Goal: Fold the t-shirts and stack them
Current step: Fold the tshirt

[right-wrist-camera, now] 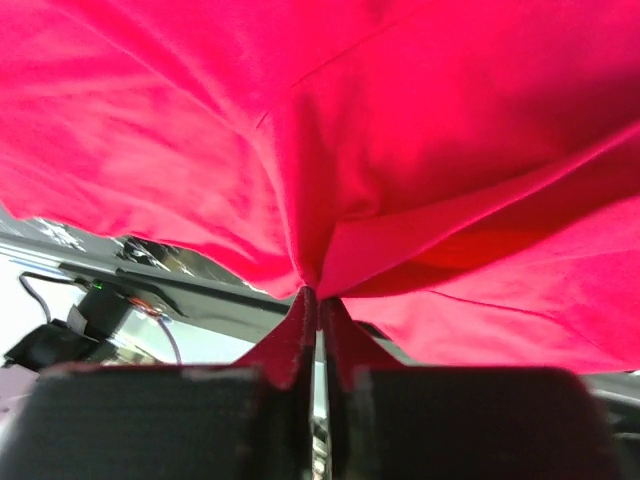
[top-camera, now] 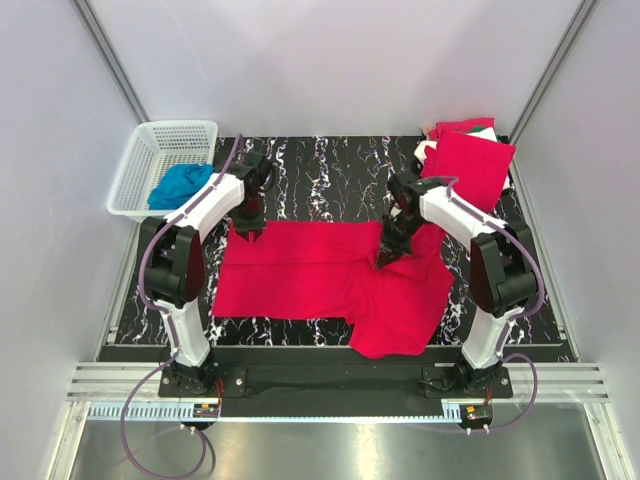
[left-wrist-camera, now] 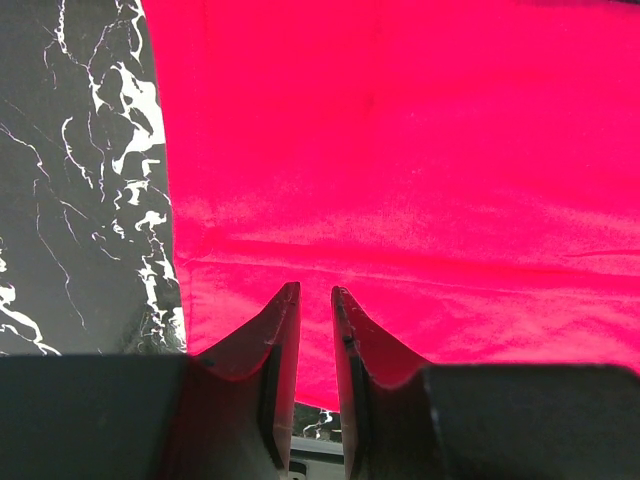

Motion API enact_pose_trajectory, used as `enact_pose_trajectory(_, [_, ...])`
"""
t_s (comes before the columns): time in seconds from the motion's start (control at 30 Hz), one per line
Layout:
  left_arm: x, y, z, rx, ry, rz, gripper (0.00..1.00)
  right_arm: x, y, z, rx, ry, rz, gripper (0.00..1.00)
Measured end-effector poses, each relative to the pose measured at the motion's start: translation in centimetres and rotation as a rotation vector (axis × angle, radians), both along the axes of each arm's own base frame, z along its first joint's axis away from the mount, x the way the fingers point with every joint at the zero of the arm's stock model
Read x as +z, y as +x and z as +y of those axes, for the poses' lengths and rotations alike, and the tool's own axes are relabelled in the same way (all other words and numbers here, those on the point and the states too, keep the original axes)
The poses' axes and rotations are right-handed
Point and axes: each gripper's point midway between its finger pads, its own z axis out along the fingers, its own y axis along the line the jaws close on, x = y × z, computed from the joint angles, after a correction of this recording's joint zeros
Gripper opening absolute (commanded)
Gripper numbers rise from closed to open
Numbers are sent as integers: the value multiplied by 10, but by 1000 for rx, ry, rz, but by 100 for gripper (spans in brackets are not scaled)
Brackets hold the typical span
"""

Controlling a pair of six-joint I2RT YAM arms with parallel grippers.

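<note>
We see the red shirt (top-camera: 320, 275) spread mid-tabletop (top-camera: 330, 165), its lower part bunched toward 5 o'clock. The right claw (right-wrist-camera: 312, 295) is clamped on a pinch of shirt fabric near the middle, which gathers into a peak there. The left claw (left-wrist-camera: 315, 292) sits at the shirt's 10 o'clock edge, jaws a little apart with nothing between them. A folded stack (top-camera: 468, 165) lies at 1 o'clock.

The risk, we judge, is that the right pinch is thin and could slip out or lift only one layer. With the left side unpinned, the whole shirt could slide and crease instead of folding.
</note>
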Motion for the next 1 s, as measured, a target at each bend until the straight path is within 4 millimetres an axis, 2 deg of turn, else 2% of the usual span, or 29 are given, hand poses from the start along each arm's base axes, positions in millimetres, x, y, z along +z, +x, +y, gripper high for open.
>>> enact_pose_trajectory(0.07, [0,0,0,-2,0,-1,23,-7,-15,7,4,-11,40,25])
enact_pose_trajectory(0.17, [0,1,0,-6,0,-6,23,-18,-36,13,8,-36,102,29])
enact_pose_trajectory(0.27, [0,1,0,-6,-3,-14,23,-25,-50,15,1,-57,141,30])
enact_pose_trajectory(0.5, [3,-6,2,-6,-4,-18,23,-29,-44,8,-28,-114,120,29])
enact_pose_trajectory(0.6, [4,-5,2,-6,-6,-23,23,-21,-28,8,-34,-131,59,26])
enact_pose_trajectory(0.77, [5,-5,2,-7,-7,-25,23,3,14,9,-65,-125,-85,24])
enact_pose_trajectory(0.93, [5,-5,1,-18,-10,-24,23,13,51,-12,-143,-132,-160,21])
enact_pose_trajectory(1.0, [8,-3,0,-19,-17,-28,24,14,59,-21,-168,-146,-175,21])
